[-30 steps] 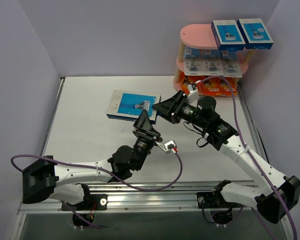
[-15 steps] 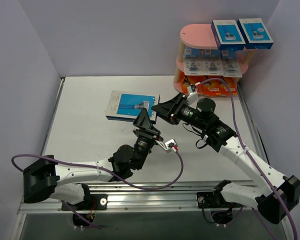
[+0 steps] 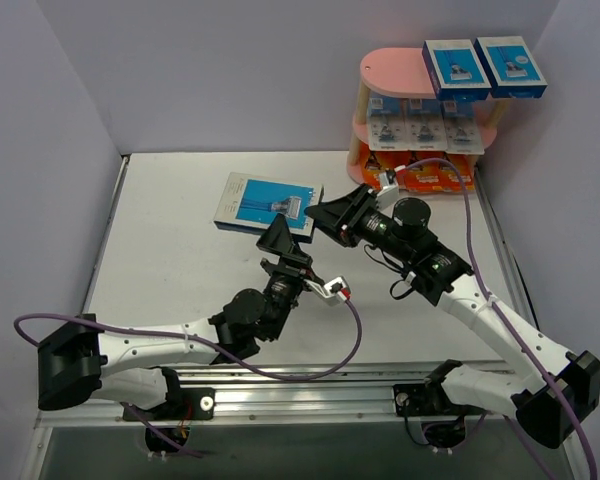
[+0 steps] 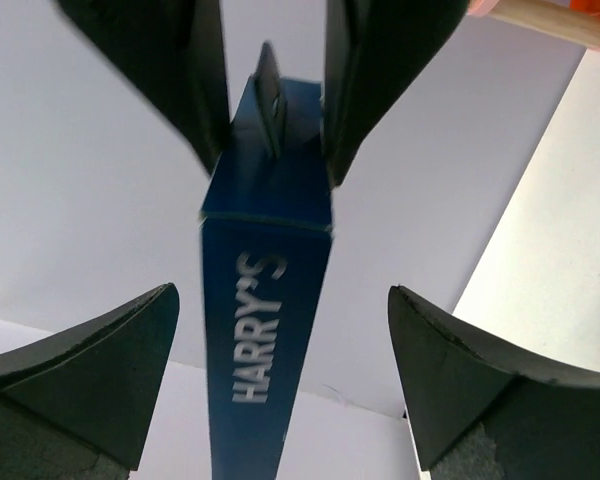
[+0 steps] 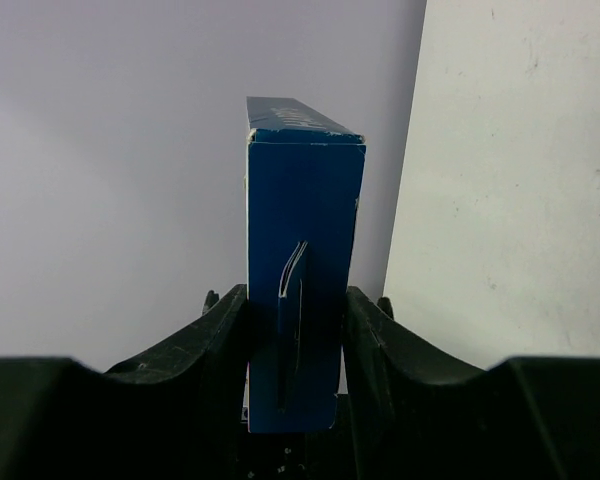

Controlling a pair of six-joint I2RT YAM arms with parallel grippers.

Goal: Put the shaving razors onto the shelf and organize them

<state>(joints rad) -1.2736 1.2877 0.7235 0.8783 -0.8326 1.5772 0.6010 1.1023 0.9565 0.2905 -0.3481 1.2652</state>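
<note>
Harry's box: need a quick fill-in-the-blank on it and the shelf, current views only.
1. The right gripper is shut on one end of the blue box printed with the word ____.
2. The left gripper is ____, straddling that box without touching it.
3. The top board of the shelf carries ____ razor boxes.
4. The orange packs sit on its ____ board.
Missing words: HARRY'S; open; two; bottom.

left arm (image 3: 150, 345): white links, black joints | right arm (image 3: 500, 322): same white-and-black build | purple cable (image 3: 356, 340) along each arm, white plug at wrist | left end effector (image 3: 280, 232), right end effector (image 3: 316, 212): matte black wedge-shaped fingers
</note>
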